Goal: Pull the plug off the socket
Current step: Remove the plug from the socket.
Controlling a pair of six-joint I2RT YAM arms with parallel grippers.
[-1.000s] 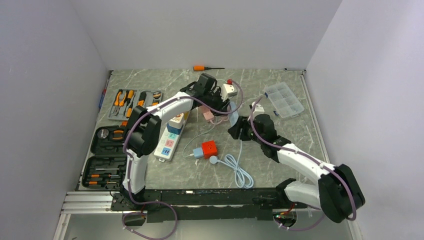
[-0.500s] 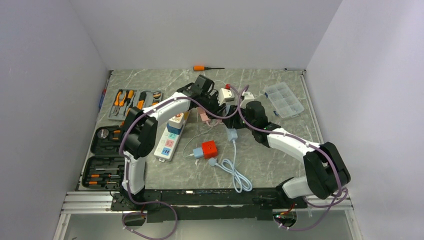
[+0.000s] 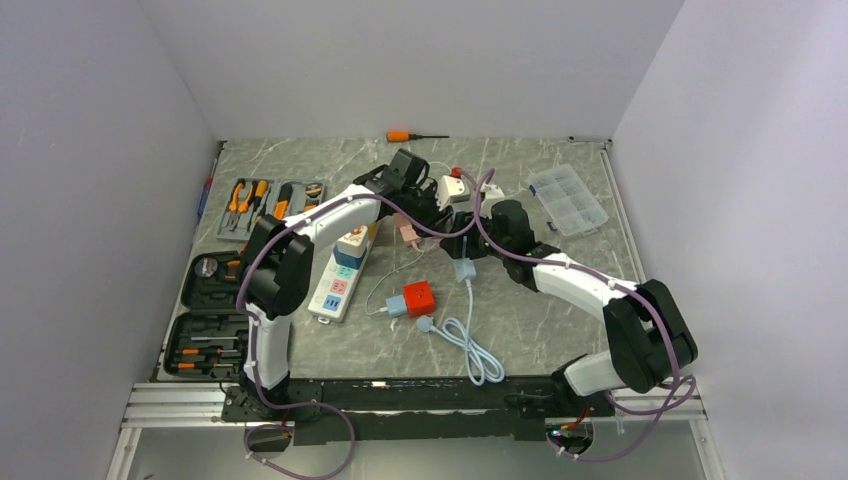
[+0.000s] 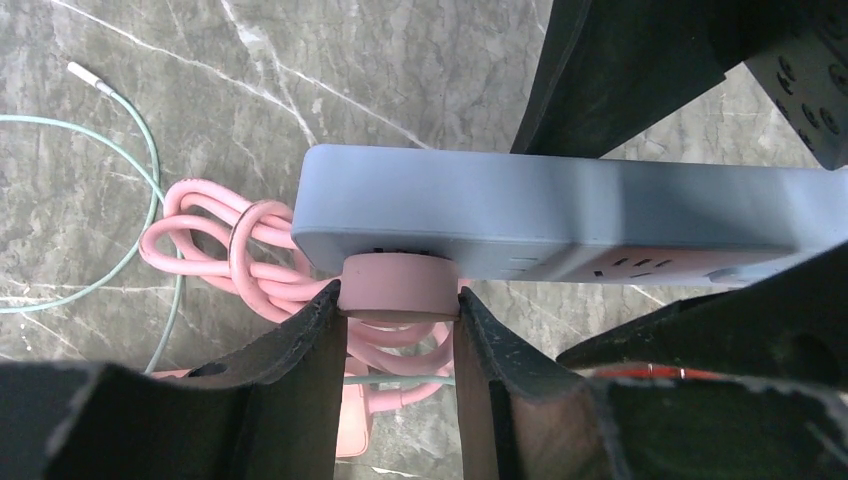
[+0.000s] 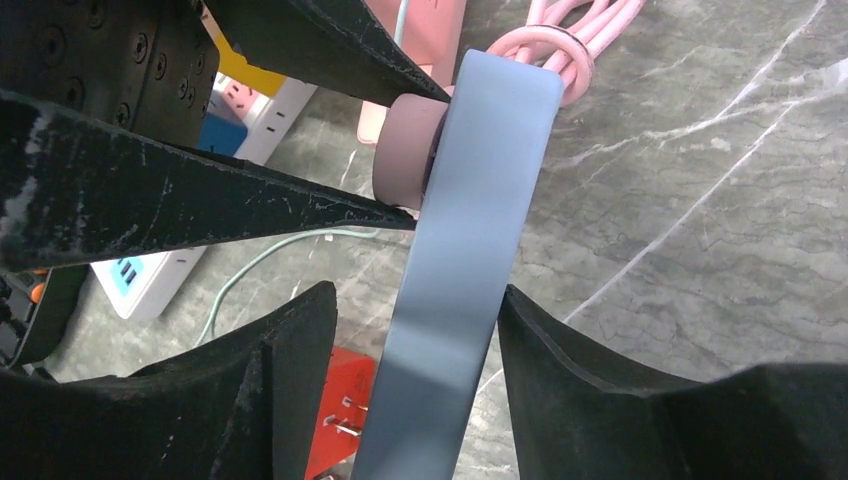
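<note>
The main risk is that the socket strip [image 5: 470, 200] comes along with the plug [image 4: 400, 290] rather than parting from it. The right end effector [image 5: 415, 300] straddles the blue-grey strip with its jaws apart. One jaw sits close against the strip and there is a visible gap at the other, so nothing braces the strip. A pull from the left now would probably drag the strip sideways or twist it.

A second risk is slipping. The left end effector [image 4: 398, 300] is clamped only on the short round body of the pink plug, right against the strip's face, so it has little surface to grip. The coiled pink cable [image 4: 230, 250] hanging behind the plug could also snag.

The plug is fully seated in the strip, and both sit between the two end effectors. That is just toward 12 o'clock from the middle of the bench [image 3: 560, 330], and the strip looks to be held up on its edge.

The left arm reaches out long from its base toward 1 o'clock. The right arm is bent at the elbow, with its wrist turned toward 10 o'clock. The two end effectors meet nose to nose over the strip.
</note>
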